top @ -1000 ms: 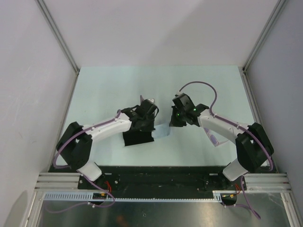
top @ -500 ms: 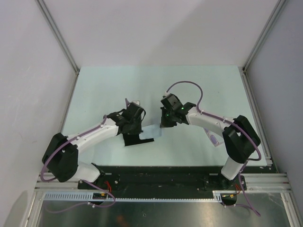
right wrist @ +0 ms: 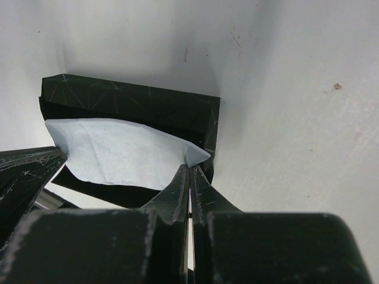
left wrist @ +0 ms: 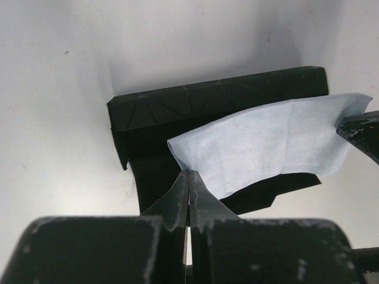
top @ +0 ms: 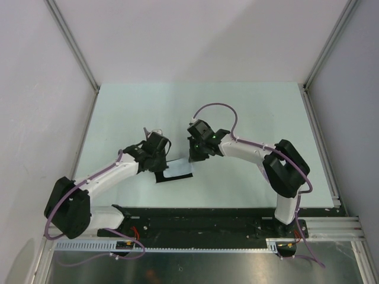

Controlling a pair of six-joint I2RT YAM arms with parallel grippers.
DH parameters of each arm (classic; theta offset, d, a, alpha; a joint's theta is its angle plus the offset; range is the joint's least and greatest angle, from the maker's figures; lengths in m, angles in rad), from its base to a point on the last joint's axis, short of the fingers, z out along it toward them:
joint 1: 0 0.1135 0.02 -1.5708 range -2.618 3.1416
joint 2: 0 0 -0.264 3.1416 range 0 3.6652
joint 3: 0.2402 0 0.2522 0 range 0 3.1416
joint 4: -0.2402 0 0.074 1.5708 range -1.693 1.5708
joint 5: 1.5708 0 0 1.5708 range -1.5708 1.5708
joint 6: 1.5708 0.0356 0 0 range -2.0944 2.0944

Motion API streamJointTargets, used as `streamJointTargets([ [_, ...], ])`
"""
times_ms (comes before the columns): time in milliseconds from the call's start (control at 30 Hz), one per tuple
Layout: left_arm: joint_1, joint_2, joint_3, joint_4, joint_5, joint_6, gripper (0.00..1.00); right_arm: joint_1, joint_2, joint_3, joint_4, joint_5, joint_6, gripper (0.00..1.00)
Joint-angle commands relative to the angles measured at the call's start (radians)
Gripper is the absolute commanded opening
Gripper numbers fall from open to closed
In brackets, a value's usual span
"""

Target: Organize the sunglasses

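A pale blue cloth (top: 177, 167) is stretched between both grippers just above a black oblong case (top: 161, 178) lying on the table. My left gripper (left wrist: 188, 174) is shut on the cloth's (left wrist: 266, 142) left corner. My right gripper (right wrist: 190, 168) is shut on the opposite corner of the cloth (right wrist: 118, 154). The case (left wrist: 195, 106) shows behind and under the cloth in both wrist views. From above, the left gripper (top: 164, 161) and right gripper (top: 193, 158) stand at either end of the case. The sunglasses do not show in any view.
The pale green table (top: 148, 112) is walled by white panels on the left, back and right, with metal posts (top: 74, 44) at the corners. The arm bases sit on a black rail (top: 201, 222) along the near edge.
Both grippers have moved left and toward the near edge with the cloth between them. It now hangs over the black case instead of beside its right end.
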Motion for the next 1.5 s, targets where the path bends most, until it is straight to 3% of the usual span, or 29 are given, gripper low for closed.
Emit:
streamJointTargets([
  [0, 0.018, -0.026, -0.022, -0.005, -0.037, 0.009, 0.01, 0.020, 0.054, 0.073, 0.026, 0.010, -0.009, 0.00],
  [1467, 0.070, 0.181, -0.037, 0.098, -0.151, 0.015, 0.00, 0.082, 0.174, 0.116, 0.050, 0.194, -0.006, 0.01],
])
